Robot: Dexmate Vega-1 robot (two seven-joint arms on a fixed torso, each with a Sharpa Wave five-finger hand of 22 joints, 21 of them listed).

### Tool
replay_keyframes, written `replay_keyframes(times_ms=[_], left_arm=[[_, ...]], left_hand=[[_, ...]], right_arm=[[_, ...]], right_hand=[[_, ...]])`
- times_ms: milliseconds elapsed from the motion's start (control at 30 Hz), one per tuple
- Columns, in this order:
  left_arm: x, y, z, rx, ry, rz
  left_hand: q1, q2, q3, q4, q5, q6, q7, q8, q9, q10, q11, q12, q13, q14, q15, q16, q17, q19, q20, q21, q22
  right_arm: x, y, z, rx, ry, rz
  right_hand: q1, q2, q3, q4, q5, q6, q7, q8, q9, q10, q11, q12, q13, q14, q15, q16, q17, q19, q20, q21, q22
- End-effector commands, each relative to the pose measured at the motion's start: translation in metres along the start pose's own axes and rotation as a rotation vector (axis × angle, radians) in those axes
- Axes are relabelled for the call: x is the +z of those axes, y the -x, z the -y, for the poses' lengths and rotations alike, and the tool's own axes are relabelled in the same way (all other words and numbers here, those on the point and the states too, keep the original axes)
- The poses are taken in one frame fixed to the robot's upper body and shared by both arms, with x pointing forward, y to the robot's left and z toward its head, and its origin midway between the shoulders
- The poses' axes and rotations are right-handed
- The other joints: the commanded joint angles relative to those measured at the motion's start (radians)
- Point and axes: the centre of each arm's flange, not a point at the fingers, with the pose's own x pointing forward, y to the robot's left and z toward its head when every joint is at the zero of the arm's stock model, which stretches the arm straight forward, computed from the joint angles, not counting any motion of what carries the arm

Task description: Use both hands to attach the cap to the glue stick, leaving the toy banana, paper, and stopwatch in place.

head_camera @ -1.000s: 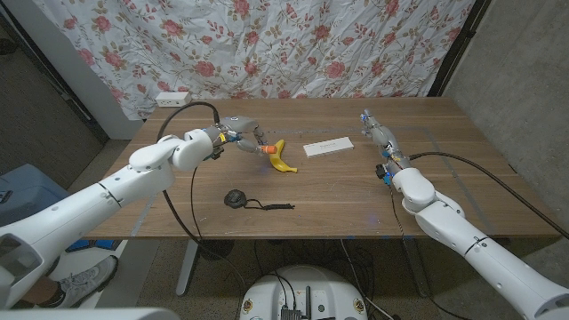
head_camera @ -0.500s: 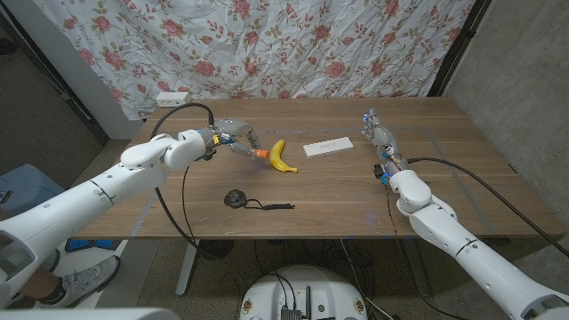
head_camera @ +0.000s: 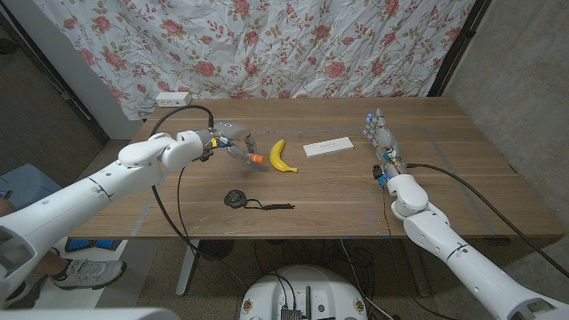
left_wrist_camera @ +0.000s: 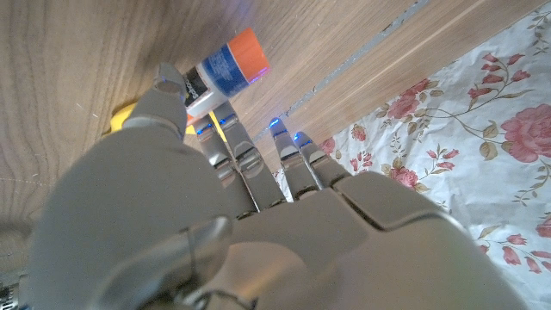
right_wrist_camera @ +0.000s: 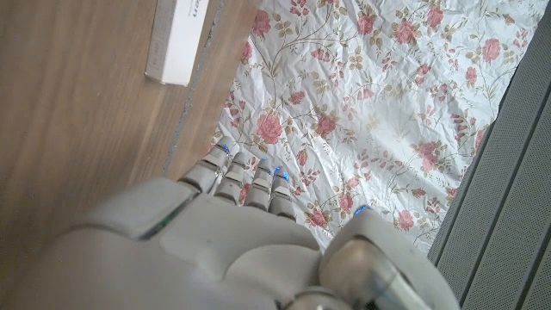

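At the tabletop's (head_camera: 338, 191) left, the glue stick (head_camera: 247, 156) is held in the left hand (head_camera: 228, 138), orange end angled toward the banana (head_camera: 282, 156), already capped and being lowered toward the table. Paper beyond (head_camera: 326, 147) and stopwatch (head_camera: 235, 197) in front lie untouched. Empty, fingers extended, the right hand (head_camera: 380, 132) stands well apart; the orange cap is on the glue stick.

A makeshift lab: brown wooden bench (head_camera: 462, 178) before a hung rose-printed white cloth backdrop (head_camera: 293, 44), white power strip (head_camera: 172, 99).
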Motion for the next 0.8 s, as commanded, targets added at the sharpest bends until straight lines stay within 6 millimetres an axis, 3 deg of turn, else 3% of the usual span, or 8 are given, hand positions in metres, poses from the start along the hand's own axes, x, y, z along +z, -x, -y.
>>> replay_keyframes(times_ms=[33,400,800], left_arm=[[0.002,-0.002,0.012,-0.023,-0.073,-0.031],[0.007,-0.009,0.029,-0.065,-0.106,-0.062],[0.006,-0.011,0.031,-0.061,-0.138,-0.077]], left_hand=[[-0.013,0.011,0.003,0.001,0.005,-0.007,-0.002,0.014,0.028,-0.009,0.001,0.005,0.002,-0.002,-0.153,0.005,0.001,-0.007,-0.003,0.005,0.004],[-0.024,0.008,-0.004,0.003,0.004,-0.020,-0.012,0.015,0.030,-0.030,0.001,0.004,0.001,-0.003,-0.153,0.007,0.002,-0.015,-0.001,0.004,0.004],[-0.032,-0.007,-0.013,-0.001,0.004,-0.061,-0.016,0.006,0.026,-0.079,0.001,0.001,-0.001,-0.010,-0.154,0.007,0.003,-0.024,-0.003,0.005,0.004]], right_arm=[[-0.007,0.000,0.000,-0.018,-0.062,0.022],[-0.006,-0.006,0.005,-0.021,-0.078,0.007],[-0.008,-0.010,0.003,-0.024,-0.090,0.003]], right_hand=[[0.005,0.004,-0.001,0.006,0.007,-0.001,-0.001,0.006,0.001,0.006,0.001,0.005,0.002,0.002,-0.008,0.001,0.001,-0.003,-0.004,-0.005,0.001],[0.001,0.005,0.003,0.008,0.009,0.002,-0.001,0.009,0.000,0.008,0.000,0.007,0.002,0.005,-0.012,0.000,0.001,-0.001,-0.009,-0.003,0.001],[0.000,0.007,0.009,0.008,0.011,0.009,0.001,0.012,0.000,0.011,-0.005,0.008,0.002,0.003,-0.013,-0.002,0.000,-0.001,-0.006,-0.003,0.001]])
